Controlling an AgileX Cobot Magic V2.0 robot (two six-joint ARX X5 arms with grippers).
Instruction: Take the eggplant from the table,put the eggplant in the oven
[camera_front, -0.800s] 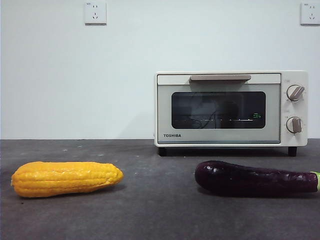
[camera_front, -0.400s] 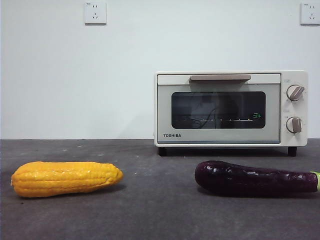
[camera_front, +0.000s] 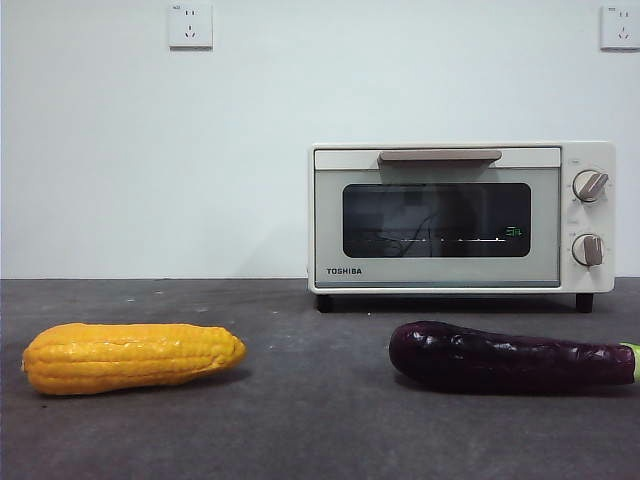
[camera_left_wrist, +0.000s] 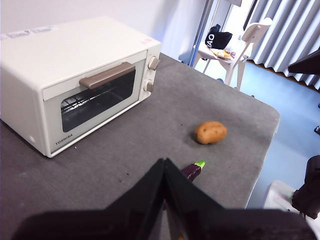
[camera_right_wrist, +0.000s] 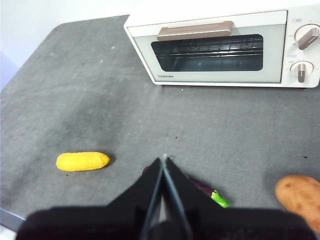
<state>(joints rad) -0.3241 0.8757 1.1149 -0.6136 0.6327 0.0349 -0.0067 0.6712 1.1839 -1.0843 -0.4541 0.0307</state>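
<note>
The dark-purple eggplant (camera_front: 505, 357) lies on the grey table (camera_front: 300, 420) in front of the oven, its green stem end at the right edge of the front view. The cream-white oven (camera_front: 462, 217) stands behind it with its door closed. Neither gripper shows in the front view. My left gripper (camera_left_wrist: 163, 166) hovers high above the table with its jaws shut and empty; the eggplant (camera_left_wrist: 192, 170) peeks out beside its tip. My right gripper (camera_right_wrist: 163, 163) is also shut and empty, well above the eggplant (camera_right_wrist: 206, 190), which its jaws mostly hide.
A yellow corn cob (camera_front: 133, 357) lies at the left of the table, also seen as the corn (camera_right_wrist: 82, 161) in the right wrist view. A brown potato (camera_left_wrist: 210, 132) rests near the eggplant's stem end. The table's edge (camera_left_wrist: 270, 130) lies beyond the potato.
Only the reflections in the oven's glass door shift slightly. The eggplant, corn and oven have not moved.
</note>
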